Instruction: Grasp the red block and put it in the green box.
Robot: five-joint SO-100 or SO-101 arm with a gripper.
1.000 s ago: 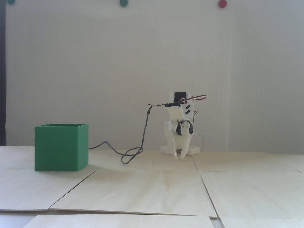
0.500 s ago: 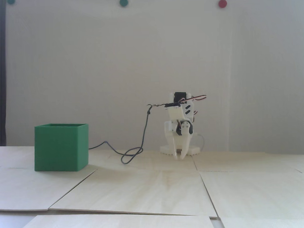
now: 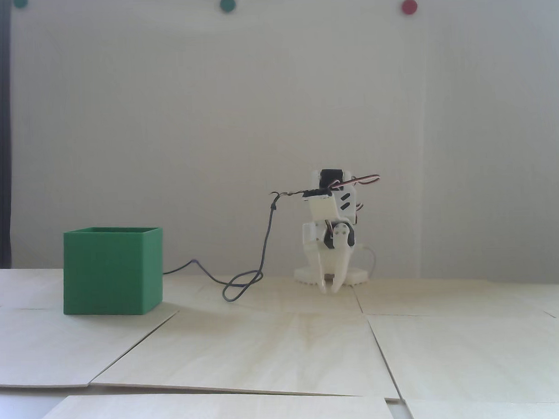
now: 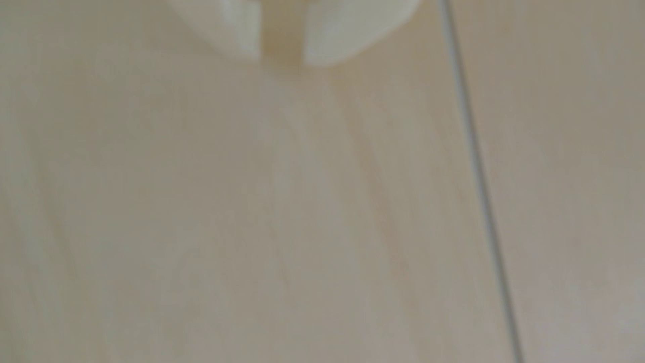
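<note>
The green box (image 3: pixel 112 270) stands on the wooden table at the left of the fixed view, open side up; its inside is hidden from here. The red block shows in neither view. My white arm is folded low at the back of the table, with the gripper (image 3: pixel 331 288) pointing down just above the boards, well to the right of the box. In the blurred wrist view the gripper (image 4: pixel 282 59) sits at the top edge, open by a narrow gap with only bare wood between its fingertips.
A dark cable (image 3: pixel 245 284) loops on the table between the box and the arm's base (image 3: pixel 304 276). The table is made of pale plywood sheets with seams (image 4: pixel 478 174). Round green (image 3: pixel 227 3) and red (image 3: pixel 409 6) magnets sit high on the white wall.
</note>
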